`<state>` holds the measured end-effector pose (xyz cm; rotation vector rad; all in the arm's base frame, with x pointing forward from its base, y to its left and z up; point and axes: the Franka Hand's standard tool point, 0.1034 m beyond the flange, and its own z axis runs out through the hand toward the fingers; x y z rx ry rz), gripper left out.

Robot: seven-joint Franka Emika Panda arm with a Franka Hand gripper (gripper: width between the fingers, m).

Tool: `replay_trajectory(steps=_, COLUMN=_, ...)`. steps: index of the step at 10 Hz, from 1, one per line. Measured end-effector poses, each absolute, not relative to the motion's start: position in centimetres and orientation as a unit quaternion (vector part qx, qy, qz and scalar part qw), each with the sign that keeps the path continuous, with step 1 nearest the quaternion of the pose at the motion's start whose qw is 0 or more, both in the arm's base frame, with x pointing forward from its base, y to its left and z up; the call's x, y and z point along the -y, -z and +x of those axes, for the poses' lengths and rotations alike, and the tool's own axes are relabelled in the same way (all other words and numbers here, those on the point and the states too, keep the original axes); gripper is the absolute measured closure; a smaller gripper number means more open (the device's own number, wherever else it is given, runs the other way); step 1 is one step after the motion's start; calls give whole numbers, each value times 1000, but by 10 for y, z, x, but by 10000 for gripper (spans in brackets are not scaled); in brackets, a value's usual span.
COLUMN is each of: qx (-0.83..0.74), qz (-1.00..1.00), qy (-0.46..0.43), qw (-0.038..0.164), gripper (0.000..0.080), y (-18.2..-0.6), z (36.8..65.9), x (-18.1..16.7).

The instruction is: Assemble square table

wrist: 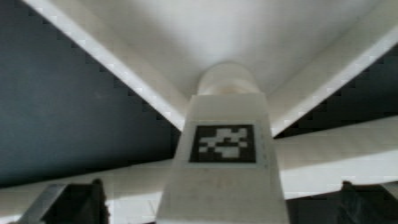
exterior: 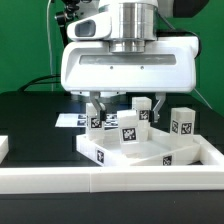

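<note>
At the centre of the exterior view, the white two-finger gripper [exterior: 108,118] is hovering with its jaws standing wide and holding nothing, straddling a short white blocky tagged leg [exterior: 128,127] that is standing upright on the white plastic square tabletop slab [exterior: 150,153], while another tagged leg is waiting at about three o'clock. You are lining up the grasp, I judge, so keep the leg [wrist: 228,150] centred between the dark fingertips [wrist: 50,205], descend straight, and close only once both pads are flanking its flat sides squarely.
</note>
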<state>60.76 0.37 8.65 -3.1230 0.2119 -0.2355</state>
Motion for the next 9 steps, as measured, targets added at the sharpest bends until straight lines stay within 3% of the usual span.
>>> replay_trajectory(steps=2, qx=-50, qz=-996, qy=76, qw=-4, gripper=151, y=-87, z=608, x=-5)
replay_trajectory(steps=3, qx=-64, qz=-995, qy=76, qw=-2, gripper=293, y=-87, z=608, x=-6)
replay_trajectory(steps=4, qx=-65, qz=-995, qy=76, qw=-2, gripper=293, y=-87, z=608, x=-6)
replay_trajectory(steps=5, qx=-65, qz=-995, qy=76, qw=-2, gripper=430, y=-87, z=608, x=-6)
replay_trajectory(steps=6, qx=-65, qz=-995, qy=76, qw=-2, gripper=506, y=-87, z=609, x=-5)
replay_trajectory(steps=9, qx=-77, qz=-994, qy=76, qw=-1, gripper=506, y=-87, z=609, x=-5)
